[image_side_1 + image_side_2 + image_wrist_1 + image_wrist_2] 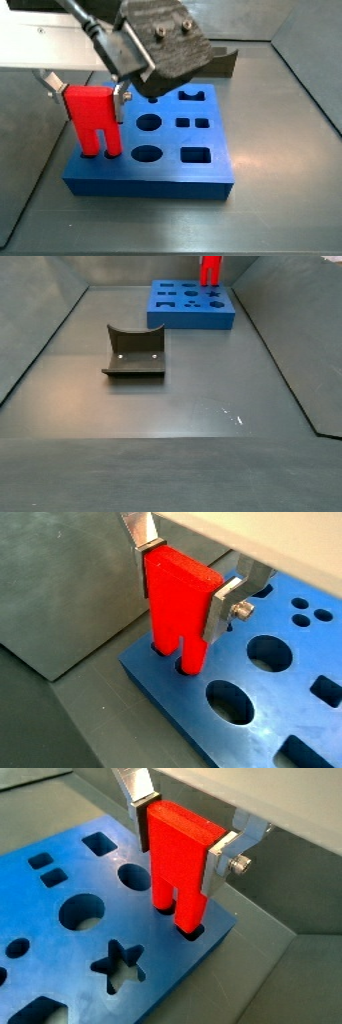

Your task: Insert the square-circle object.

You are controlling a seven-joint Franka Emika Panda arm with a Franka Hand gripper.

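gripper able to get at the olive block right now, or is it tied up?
Probably not yet: the gripper is shut on the red square-circle object, its legs in the blue board. The olive block stands apart on open floor.

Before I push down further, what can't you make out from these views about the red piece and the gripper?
- How deep the square-circle object sits: in both wrist views the leg tips vanish into the blue board.
- The gripper in a side view: cut off by the frame's top edge.
- The dark olive block in one side view: mostly covered by the gripper.
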